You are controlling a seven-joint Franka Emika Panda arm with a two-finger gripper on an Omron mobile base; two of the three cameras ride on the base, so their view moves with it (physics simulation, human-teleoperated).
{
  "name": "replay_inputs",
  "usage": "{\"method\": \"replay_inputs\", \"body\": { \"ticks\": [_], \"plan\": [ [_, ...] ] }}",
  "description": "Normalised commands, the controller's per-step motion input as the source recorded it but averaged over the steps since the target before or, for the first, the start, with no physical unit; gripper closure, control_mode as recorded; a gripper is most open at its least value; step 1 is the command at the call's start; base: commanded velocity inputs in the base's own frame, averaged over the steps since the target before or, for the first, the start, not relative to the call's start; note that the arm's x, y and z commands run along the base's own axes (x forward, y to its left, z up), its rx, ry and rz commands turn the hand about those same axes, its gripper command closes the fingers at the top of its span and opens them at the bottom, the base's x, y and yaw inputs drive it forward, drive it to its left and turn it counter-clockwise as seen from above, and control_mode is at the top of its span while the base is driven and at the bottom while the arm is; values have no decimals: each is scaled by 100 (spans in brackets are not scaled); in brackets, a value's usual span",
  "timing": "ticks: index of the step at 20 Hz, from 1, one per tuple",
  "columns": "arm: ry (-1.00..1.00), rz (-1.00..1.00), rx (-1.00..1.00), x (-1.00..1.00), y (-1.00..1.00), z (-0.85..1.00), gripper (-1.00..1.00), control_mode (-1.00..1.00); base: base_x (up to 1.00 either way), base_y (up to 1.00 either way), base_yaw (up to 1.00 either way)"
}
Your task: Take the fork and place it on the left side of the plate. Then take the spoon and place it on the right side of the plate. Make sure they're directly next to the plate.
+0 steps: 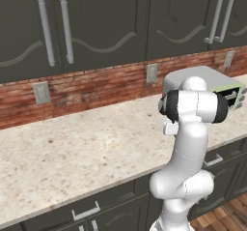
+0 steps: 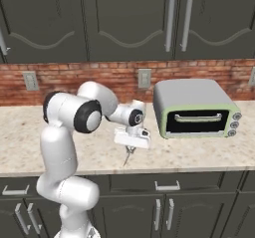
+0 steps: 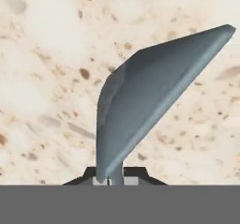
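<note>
Hand [image 2: 130,150] clamped narrow on the spoon [image 3: 150,96], gripping its thin handle. Spoon hangs just above the speckled counter [image 2: 199,152], near its front edge, left of the toaster oven [image 2: 194,107].

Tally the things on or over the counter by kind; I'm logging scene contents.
Toaster oven: 1
Spoon, held in the shut end effector: 1
Wall outlets on the brick backsplash: 3
Total: 5

The spoon [image 3: 150,96] handle vanishes between the tool [image 3: 112,181] tips (grey band hides them).
</note>
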Motion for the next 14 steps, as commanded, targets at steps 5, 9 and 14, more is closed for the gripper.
{"method": "replay_inputs", "body": {
  "ticks": [5,9,14],
  "plan": [
    [-38,-1,13,-100,-30,-10,100,-100,0,0,0],
    [-50,0,14,-100,-31,53,100,-100,0,0,0],
    [-45,0,10,-99,-13,99,100,-100,0,0,0]
  ]
}}
